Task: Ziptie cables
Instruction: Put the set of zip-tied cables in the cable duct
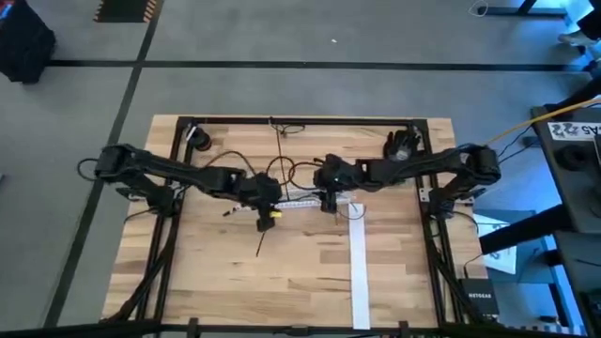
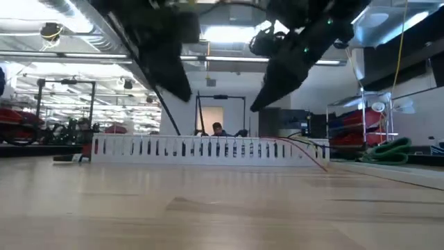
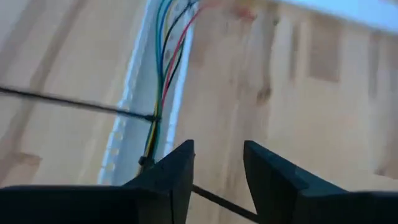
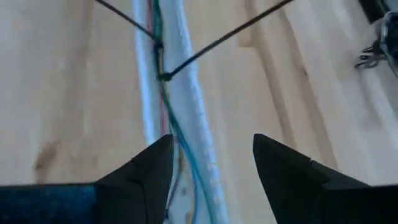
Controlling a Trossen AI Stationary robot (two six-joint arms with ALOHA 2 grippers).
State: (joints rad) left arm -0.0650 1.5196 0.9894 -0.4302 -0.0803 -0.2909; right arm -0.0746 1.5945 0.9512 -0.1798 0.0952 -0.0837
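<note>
Both grippers, left (image 3: pixel 217 171) and right (image 4: pixel 212 165), are spread and holding nothing, so you risk nudging the cables (image 4: pixel 163 93) out of their tray (image 4: pixel 189 106) reaching in.

**Centre of the table crowded, near half open**

Both dark grippers hang close together over the middle of the pale wooden table (image 1: pixel 235 272), the left gripper (image 1: pixel 266 208) and right gripper (image 1: pixel 331 199) near each other, each with fingers spread. Between and under them runs a white slotted plastic cable channel (image 3: pixel 134 112) holding the thin coloured cables (image 3: pixel 160 74), crossed by stiff black zip-tie strips (image 4: pixel 217 38) that jut sideways into the approach path. A white flat strip (image 1: pixel 358 272) lies on the near right boards. The black metal frame (image 1: pixel 300 121) bounds the far edge. The near left boards are bare.
</note>
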